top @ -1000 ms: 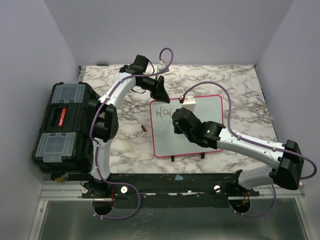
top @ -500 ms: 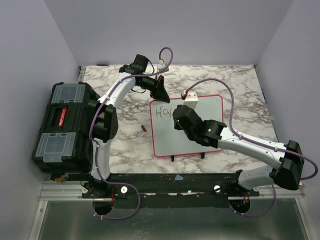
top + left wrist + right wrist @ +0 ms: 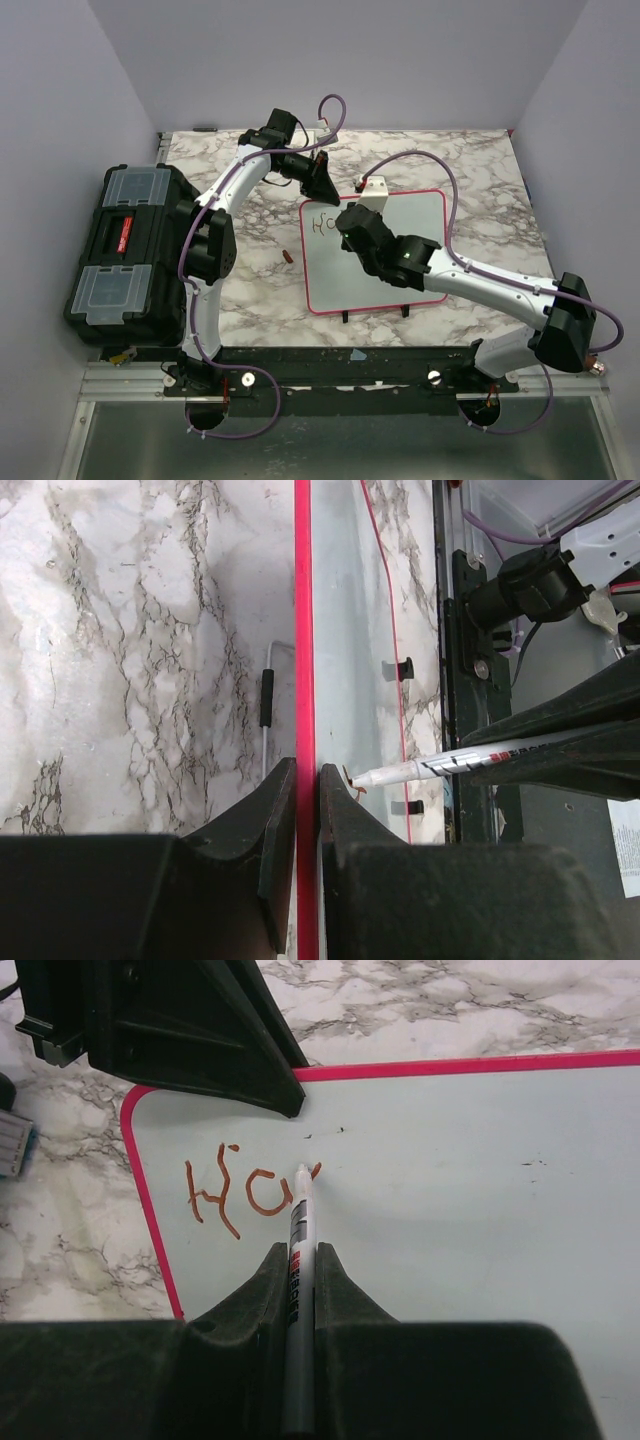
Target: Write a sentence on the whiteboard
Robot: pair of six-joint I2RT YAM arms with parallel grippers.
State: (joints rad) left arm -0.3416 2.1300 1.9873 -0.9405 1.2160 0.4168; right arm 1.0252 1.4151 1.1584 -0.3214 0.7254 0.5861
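Observation:
The whiteboard [image 3: 330,280] stands at a slant on the marble table, white with a pink-red frame. My left gripper [image 3: 322,190] is shut on its far edge; in the left wrist view the fingers [image 3: 307,770] pinch the red frame of the board [image 3: 345,630]. My right gripper [image 3: 345,222] is shut on a white marker [image 3: 298,1230], whose tip touches the board [image 3: 480,1210]. The sentence [image 3: 240,1195] reads "Ha" in red-brown, with a short further stroke at the tip. The lettering also shows in the top view [image 3: 322,224]. The marker shows in the left wrist view [image 3: 420,770].
A black toolbox [image 3: 125,250] stands at the table's left edge. A small red-brown cap [image 3: 287,257] lies on the marble left of the board. The board's two black feet [image 3: 346,316] stick out at its near edge.
My right gripper has moved up and slightly away with the marker. The left gripper has kept its hold on the frame.

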